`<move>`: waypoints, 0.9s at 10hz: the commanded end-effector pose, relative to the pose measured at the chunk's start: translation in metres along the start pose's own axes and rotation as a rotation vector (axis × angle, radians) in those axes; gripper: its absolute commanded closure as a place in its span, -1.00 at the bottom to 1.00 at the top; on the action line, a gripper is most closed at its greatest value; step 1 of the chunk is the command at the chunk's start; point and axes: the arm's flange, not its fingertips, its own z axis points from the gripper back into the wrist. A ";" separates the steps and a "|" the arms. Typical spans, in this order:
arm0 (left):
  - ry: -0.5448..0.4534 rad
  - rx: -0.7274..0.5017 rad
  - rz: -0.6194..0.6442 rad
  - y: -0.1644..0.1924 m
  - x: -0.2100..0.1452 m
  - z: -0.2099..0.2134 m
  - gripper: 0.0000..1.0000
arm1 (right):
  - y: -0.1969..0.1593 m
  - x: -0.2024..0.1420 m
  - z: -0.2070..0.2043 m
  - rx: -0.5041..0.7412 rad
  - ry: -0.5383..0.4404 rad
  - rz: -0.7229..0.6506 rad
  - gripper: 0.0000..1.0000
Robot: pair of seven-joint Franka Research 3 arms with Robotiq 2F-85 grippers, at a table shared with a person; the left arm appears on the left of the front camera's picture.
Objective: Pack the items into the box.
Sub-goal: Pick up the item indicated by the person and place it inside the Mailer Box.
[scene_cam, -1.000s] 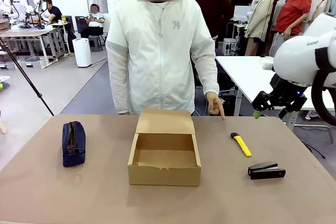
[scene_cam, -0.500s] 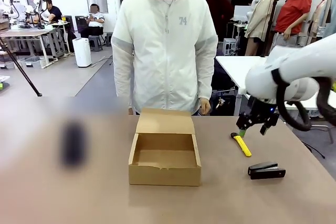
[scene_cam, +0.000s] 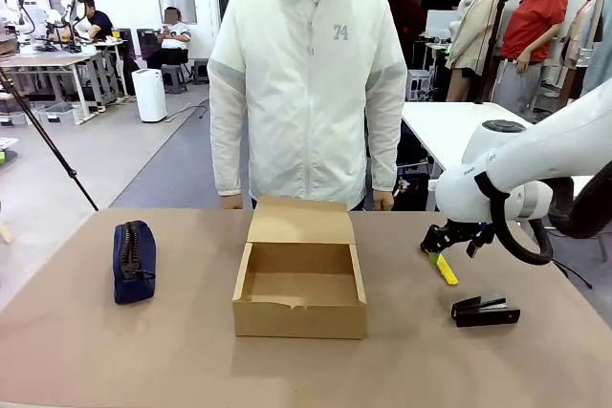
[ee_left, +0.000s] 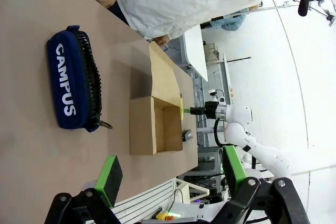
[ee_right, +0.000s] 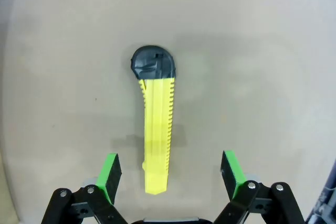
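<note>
Near the worktop's right edge the right gripper hangs, fingers spread astride the yellow-and-black tool, the stapler lying nearby, the open box mid-worktop, the pouch towards the left edge, and the left gripper likewise spread.

The right arm stretched in from the right side and curved down low. The right arm's jaws pointed straight down and stood wide apart, with one green pad on each side of the gap between them. The left arm's jaws were wide apart too, and their green pads sat far from each other. Both pairs gripped nothing.
</note>
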 end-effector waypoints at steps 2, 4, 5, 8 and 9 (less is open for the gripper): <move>0.006 -0.005 -0.016 0.000 0.000 0.002 -1.00 | 0.006 0.000 -0.011 -0.032 -0.006 -0.022 -1.00; 0.006 -0.005 -0.016 0.000 0.000 0.002 -1.00 | 0.006 0.007 -0.016 -0.040 -0.016 0.013 -1.00; 0.006 -0.005 -0.016 0.000 0.000 0.002 -1.00 | 0.006 0.009 -0.019 -0.028 -0.014 0.025 -1.00; 0.006 -0.005 -0.016 0.000 0.000 0.002 -1.00 | 0.007 0.010 -0.026 -0.029 -0.032 0.037 -1.00; 0.006 -0.005 -0.016 0.000 0.000 0.002 -1.00 | 0.010 0.011 -0.020 -0.015 -0.027 0.021 -1.00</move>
